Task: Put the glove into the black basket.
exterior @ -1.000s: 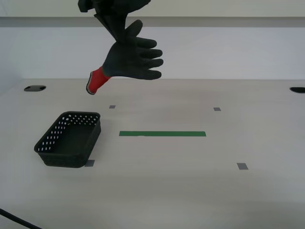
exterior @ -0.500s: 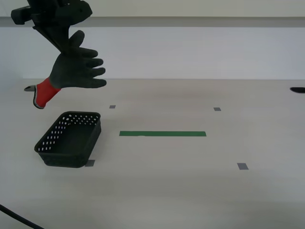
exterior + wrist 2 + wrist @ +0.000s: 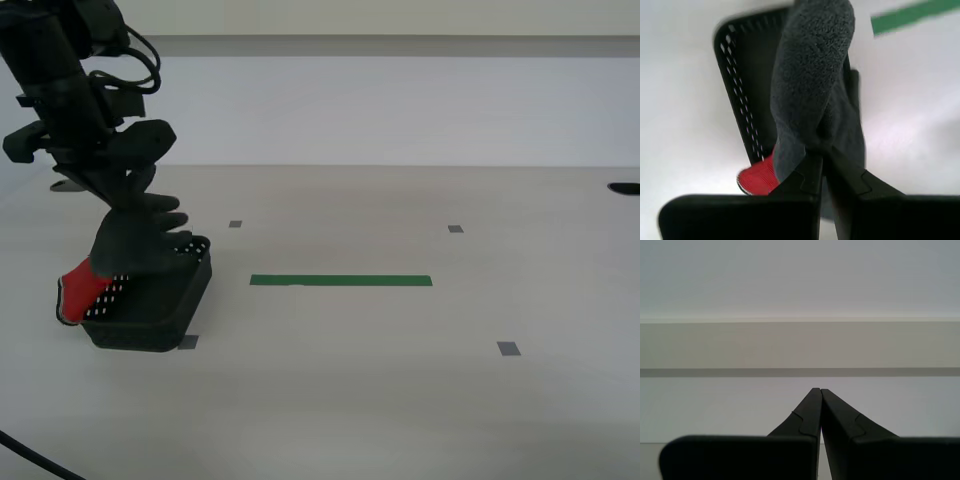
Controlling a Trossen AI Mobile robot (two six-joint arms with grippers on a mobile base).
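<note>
Above the black basket [image 3: 150, 300], my second gripper [image 3: 125, 195] pinches the glove [image 3: 135, 240], red cuff overhanging the rim. Elsewhere, my first gripper [image 3: 820, 390] is clenched, empty.

Bright, even, diffuse light with faint soft shadows and no glare; the second wrist view is motion-blurred, the other views sharp.

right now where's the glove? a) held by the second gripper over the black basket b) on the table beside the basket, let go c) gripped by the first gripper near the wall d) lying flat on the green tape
a: my second gripper is shut on the glove, which hangs at the black basket with its red cuff over the rim.
</note>
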